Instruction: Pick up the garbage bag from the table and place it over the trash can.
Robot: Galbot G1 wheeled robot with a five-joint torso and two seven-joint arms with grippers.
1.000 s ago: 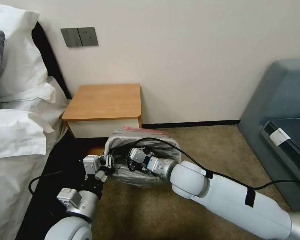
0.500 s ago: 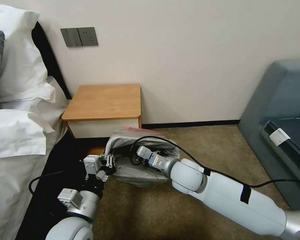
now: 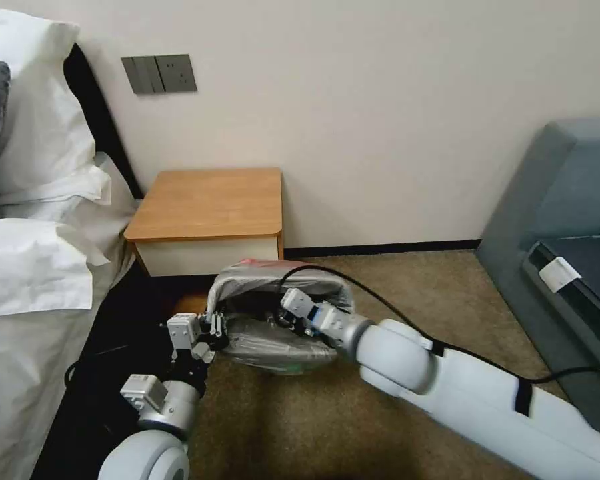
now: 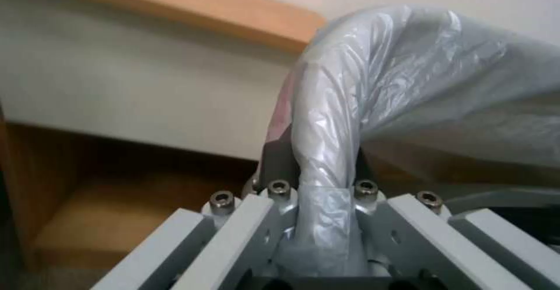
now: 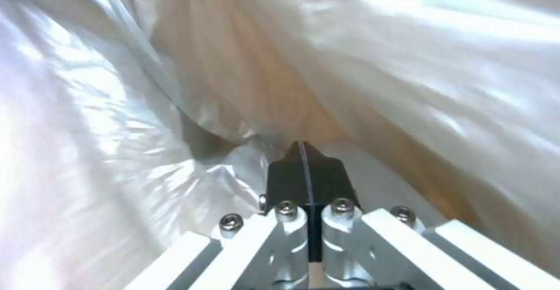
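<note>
With garbage bag (image 3: 283, 283) already off table (image 3: 210, 203), draped over trash can (image 4: 467, 158); left hand (image 3: 215, 328) clamped on rim fold, right hand (image 5: 306, 167) pinched together inside bag; seating unfinished.

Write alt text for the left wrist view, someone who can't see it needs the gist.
The left gripper is clamped on a bunched fold of the grey garbage bag, which arches up and away from the fingers over the trash can's rim. Behind it stands the table, with its wooden top edge, white drawer front and a low wooden shelf.
</note>
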